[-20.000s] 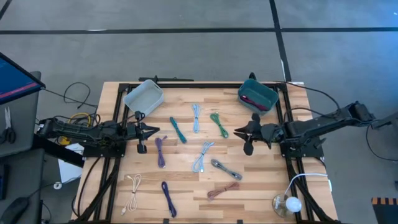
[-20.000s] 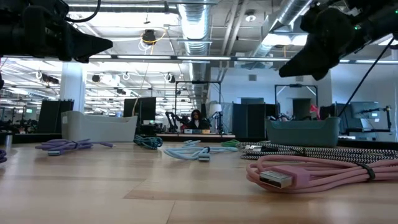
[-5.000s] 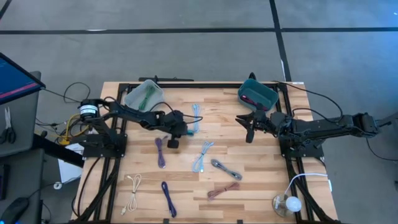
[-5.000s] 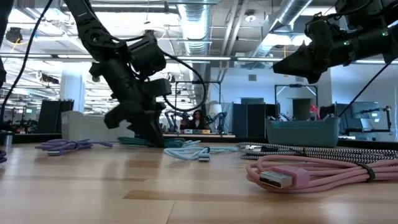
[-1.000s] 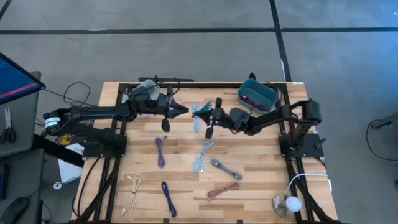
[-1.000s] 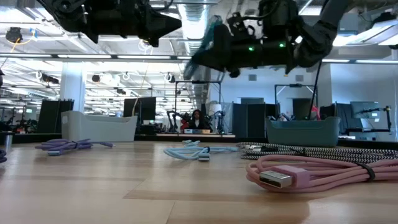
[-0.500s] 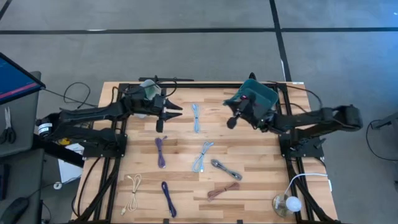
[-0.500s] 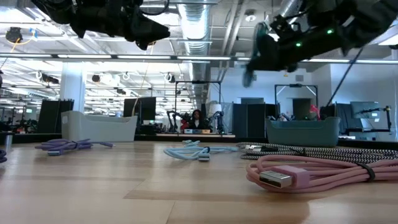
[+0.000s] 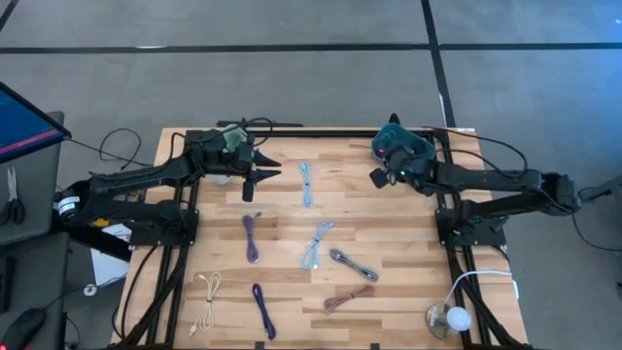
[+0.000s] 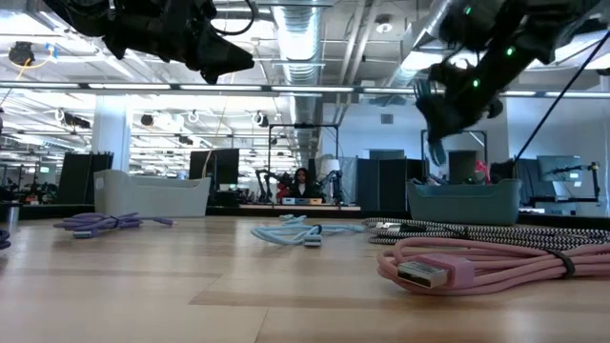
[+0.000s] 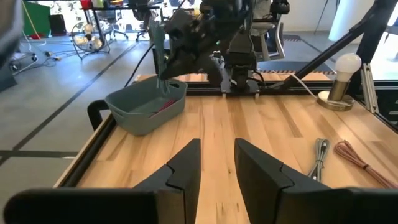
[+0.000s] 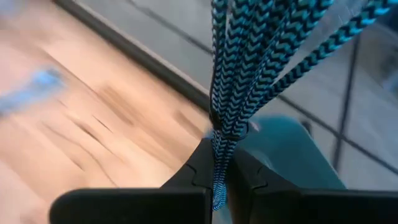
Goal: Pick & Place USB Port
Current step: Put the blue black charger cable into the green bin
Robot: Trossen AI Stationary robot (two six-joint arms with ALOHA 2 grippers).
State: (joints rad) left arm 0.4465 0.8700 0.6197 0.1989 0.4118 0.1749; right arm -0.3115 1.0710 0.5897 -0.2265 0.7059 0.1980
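My right gripper (image 9: 381, 171) is shut on a bundled teal-and-black braided USB cable (image 12: 249, 56). It hovers at the table-centre side of the teal bin (image 9: 416, 146) at the far right of the table. The left wrist view shows the cable (image 11: 160, 53) hanging above that bin (image 11: 146, 107), which has a pink cable inside. My left gripper (image 9: 257, 179) is open and empty, raised beside the grey-blue bin (image 10: 152, 193) at the far left. Several other bundled cables lie flat on the table, among them a light blue one (image 9: 307, 183). My right gripper pinches several strands of the teal cable bundle (image 12: 219, 146) between its two fingers (image 12: 194, 169). The bundle is lifted clear of the table. Its loops stick up above the gripper (image 10: 436, 149), over the teal bin's rim.
Loose cables lie across the table's middle and near half: purple (image 9: 251, 235), light blue (image 9: 316, 243), grey (image 9: 352, 262), pink (image 9: 348, 297), dark blue (image 9: 262, 309), white (image 9: 206, 297). A lamp (image 9: 449, 319) stands at the near right corner. Black frame rails run along the table's edges.
My right gripper has carried the teal cable from the table's far middle toward the right, over to the teal bin, staying shut on it and turning as it went. My left gripper has drawn back slightly toward the left edge.
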